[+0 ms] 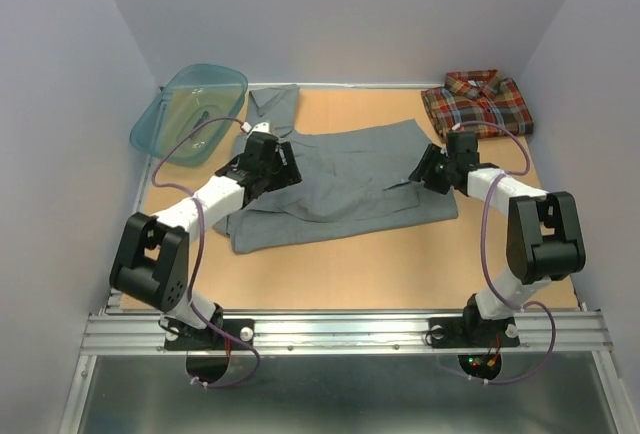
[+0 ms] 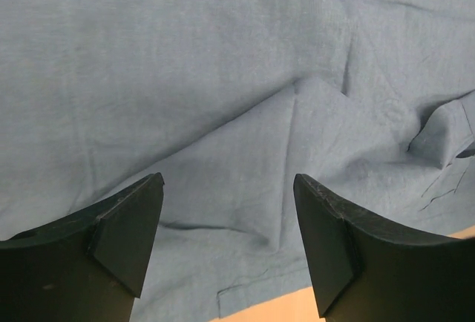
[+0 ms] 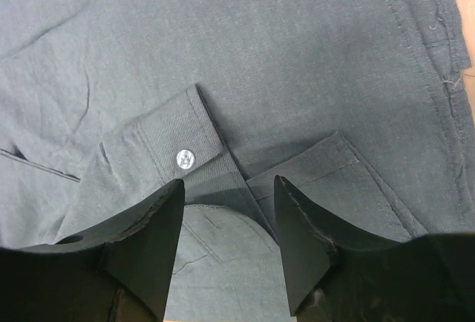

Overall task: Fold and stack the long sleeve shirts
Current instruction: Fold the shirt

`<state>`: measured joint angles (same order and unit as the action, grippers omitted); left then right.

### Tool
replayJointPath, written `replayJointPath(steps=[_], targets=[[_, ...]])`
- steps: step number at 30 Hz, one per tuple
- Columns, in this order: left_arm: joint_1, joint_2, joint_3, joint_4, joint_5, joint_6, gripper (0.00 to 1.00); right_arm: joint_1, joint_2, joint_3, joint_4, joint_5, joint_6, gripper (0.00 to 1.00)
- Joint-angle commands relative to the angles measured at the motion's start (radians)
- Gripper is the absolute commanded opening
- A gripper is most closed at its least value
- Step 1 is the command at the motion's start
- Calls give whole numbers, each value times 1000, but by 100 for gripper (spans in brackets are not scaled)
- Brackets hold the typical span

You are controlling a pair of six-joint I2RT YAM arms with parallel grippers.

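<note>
The grey shirt [image 1: 340, 179] lies spread and partly folded in the middle of the table. The plaid shirt [image 1: 476, 101] lies folded at the back right corner. My left gripper [image 1: 283, 157] hovers open over the shirt's left part; its wrist view shows wrinkled grey cloth [image 2: 223, 114] between the fingers, nothing held. My right gripper [image 1: 420, 172] is open over the shirt's right edge. Its wrist view shows a buttoned cuff [image 3: 159, 151] and a second cuff [image 3: 326, 173] just ahead of the fingers, with grey cloth between them.
A teal plastic basin [image 1: 190, 114] leans at the back left corner. Bare wooden table [image 1: 400, 264] shows in front of the grey shirt. Walls close in on both sides and the back.
</note>
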<state>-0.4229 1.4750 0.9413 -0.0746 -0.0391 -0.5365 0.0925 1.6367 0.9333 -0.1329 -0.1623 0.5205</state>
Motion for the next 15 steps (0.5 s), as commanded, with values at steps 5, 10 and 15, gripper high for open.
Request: replayJointPath(steps=[5, 10, 15], targets=[[-70, 197, 154, 56, -13, 10, 77, 0, 22, -45, 36, -91, -50, 54], [-70, 301, 183, 68, -10, -14, 71, 0, -4, -82, 46, -103, -80, 54], [-70, 355, 186, 68, -33, -25, 69, 0, 8, -99, 56, -108, -119, 54]])
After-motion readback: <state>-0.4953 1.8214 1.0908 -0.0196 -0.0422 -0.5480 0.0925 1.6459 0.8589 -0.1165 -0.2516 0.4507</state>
